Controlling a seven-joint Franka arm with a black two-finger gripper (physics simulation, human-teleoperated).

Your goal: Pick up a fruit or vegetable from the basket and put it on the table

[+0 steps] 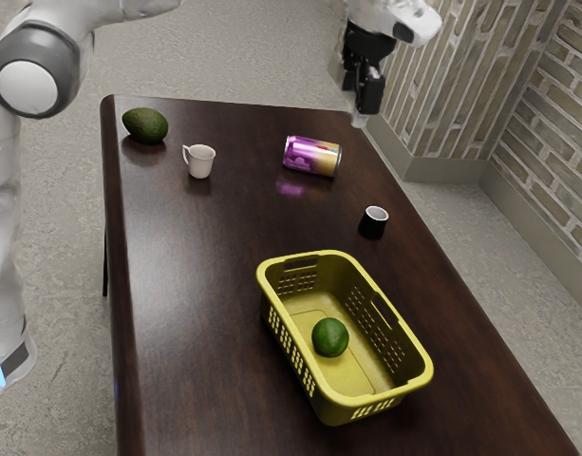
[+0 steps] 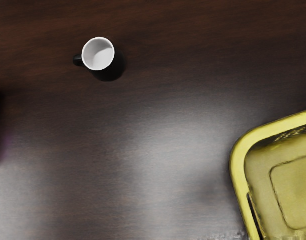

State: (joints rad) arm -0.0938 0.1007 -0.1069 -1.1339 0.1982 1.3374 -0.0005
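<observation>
The gripper [image 1: 361,116] was raised well above the table [image 1: 205,285], appearing in the exterior view at the far right corner of the tabletop. Whether it was apart or together could not be determined from the pictures.

The yellow basket [image 1: 421,369] stood upright on the table, toward the near end in the exterior view. It had perforated side walls and slotted handholds. The task item, a round green fruit [image 1: 329,337], was located inside the basket, on its floor. The basket's rim was well apart from the gripper in the exterior view.

Further items were located on the table as follows. A black mug [image 1: 372,224] with a white interior stood upright near the far end of the basket, without contact. In the wrist view, its handle pointed away from the basket. A purple and yellow can [image 1: 312,156] lay on its side beyond the mug. A white cup [image 1: 200,162] stood upright to the exterior view's left of the can, handle directed toward the exterior view's left. A dark green avocado [image 1: 145,125] rested near the far left corner.
</observation>
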